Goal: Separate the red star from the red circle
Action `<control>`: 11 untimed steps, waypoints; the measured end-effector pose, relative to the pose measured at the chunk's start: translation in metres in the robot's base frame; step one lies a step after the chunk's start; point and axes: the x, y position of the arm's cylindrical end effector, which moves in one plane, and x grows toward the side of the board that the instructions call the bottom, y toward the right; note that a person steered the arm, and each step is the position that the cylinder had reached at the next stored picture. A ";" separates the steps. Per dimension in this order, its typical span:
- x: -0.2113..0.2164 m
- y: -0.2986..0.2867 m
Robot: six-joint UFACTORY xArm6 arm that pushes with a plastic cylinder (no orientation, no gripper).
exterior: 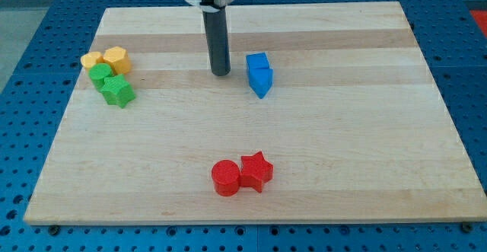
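The red star [256,171] sits near the bottom of the view on a pale wooden counter [365,130], touching the red circle [226,178], which lies on its left in the view. Both are well below my tip [221,74], the lower end of a straight dark rod that stands upright on the counter in the upper middle of the view. The pair lies almost straight down the view from the tip, the star slightly to the right of that line and the circle nearly on it. There is no hand on this arm, so nothing opens or closes, and the tip touches no block. The line joining the two red blocks runs roughly left to right, so a push would likely need to enter the seam between them, or catch the star from its left. A blue block [260,74] is just right of the tip. Far to the tip's left cluster two yellow blocks [106,59], a green circle [100,74] and a green star [119,91]. Open counter lies to the star's right, while the counter's bottom edge is near.
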 end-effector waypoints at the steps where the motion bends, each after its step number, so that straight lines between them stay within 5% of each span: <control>1: 0.000 0.000; 3: 0.108 0.013; 4: 0.151 0.069; 7: 0.203 0.098; 11: 0.203 0.055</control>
